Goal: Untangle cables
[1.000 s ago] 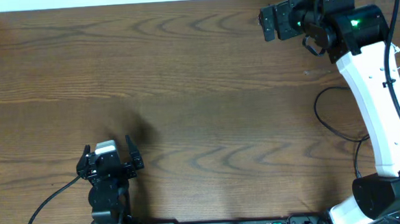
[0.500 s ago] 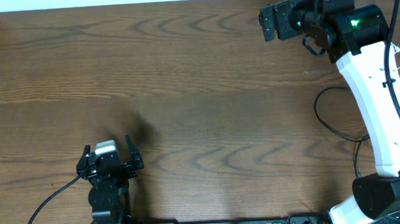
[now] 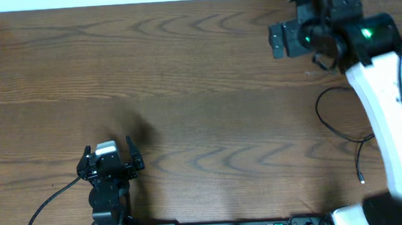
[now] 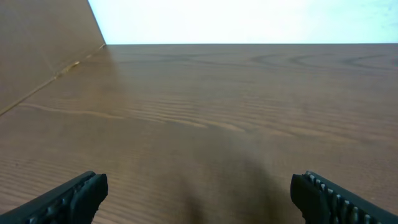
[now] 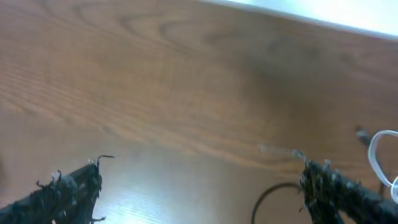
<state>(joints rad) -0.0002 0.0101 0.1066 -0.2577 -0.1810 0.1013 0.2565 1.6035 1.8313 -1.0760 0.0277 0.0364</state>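
Where it shows, the black cable (image 3: 318, 108) curves loosely.

The white plastic forearm (image 3: 388, 109) of the right arm swung to its right and drew back a little, carrying the black two-finger right gripper (image 5: 202, 180) with it. This uncovered more of a thin black cable (image 3: 359, 163), down to its small plug end (image 3: 362, 180).

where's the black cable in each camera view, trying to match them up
Overhead: the black cable loops on the right side, around mid-height.
Left wrist: not in it.
Right wrist: a dark arc at the bottom edge, right of centre.
Shared landmark: the far edge of the table, near the top of all three views.
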